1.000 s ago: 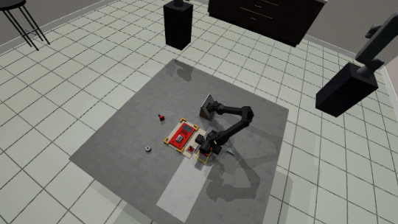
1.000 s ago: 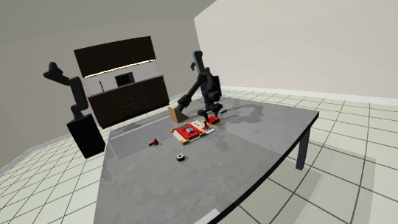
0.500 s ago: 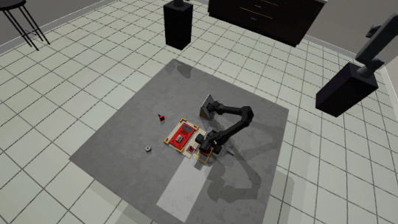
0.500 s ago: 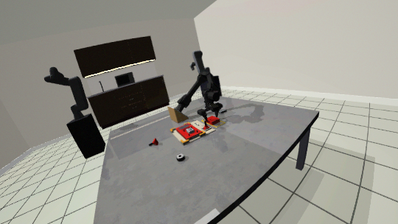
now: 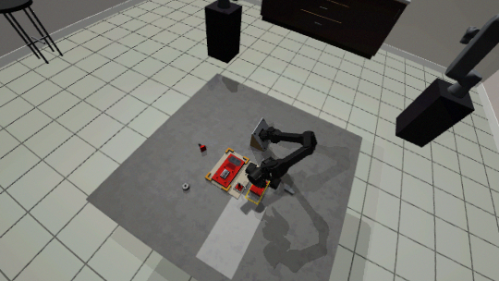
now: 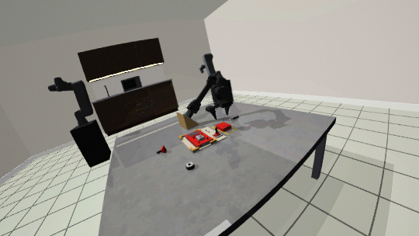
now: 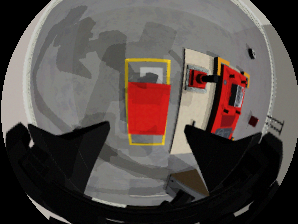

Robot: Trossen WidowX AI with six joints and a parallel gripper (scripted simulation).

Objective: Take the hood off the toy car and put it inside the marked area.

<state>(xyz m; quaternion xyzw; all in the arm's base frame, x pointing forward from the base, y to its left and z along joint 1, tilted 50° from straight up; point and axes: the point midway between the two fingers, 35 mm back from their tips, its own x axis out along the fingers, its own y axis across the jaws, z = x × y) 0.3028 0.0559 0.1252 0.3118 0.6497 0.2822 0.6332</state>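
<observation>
The flat red hood (image 5: 257,189) (image 6: 223,126) (image 7: 149,109) lies on the table within the yellow outline of the marked area (image 5: 251,201) (image 6: 232,132) (image 7: 148,60). In the wrist view its right edge lies over or very near the outline's right line. My gripper (image 6: 221,116) (image 7: 148,127) is open and empty above the hood, with its fingertips apart on either side and clear of it. The red toy car (image 5: 232,173) (image 6: 192,139) (image 7: 229,120) sits beside the marked area without its hood, its grey engine showing. In the top view the arm hides part of the marked area.
A small red piece with a black post (image 5: 239,186) (image 6: 216,133) (image 7: 198,79) stands between car and marked area. A wedge-shaped block (image 6: 186,121) (image 7: 192,181) stands near the arm. A grey ring (image 5: 186,187) (image 6: 189,166), a small red part (image 5: 202,148) (image 6: 163,149) and a grey tool (image 5: 288,189) (image 6: 234,117) lie around.
</observation>
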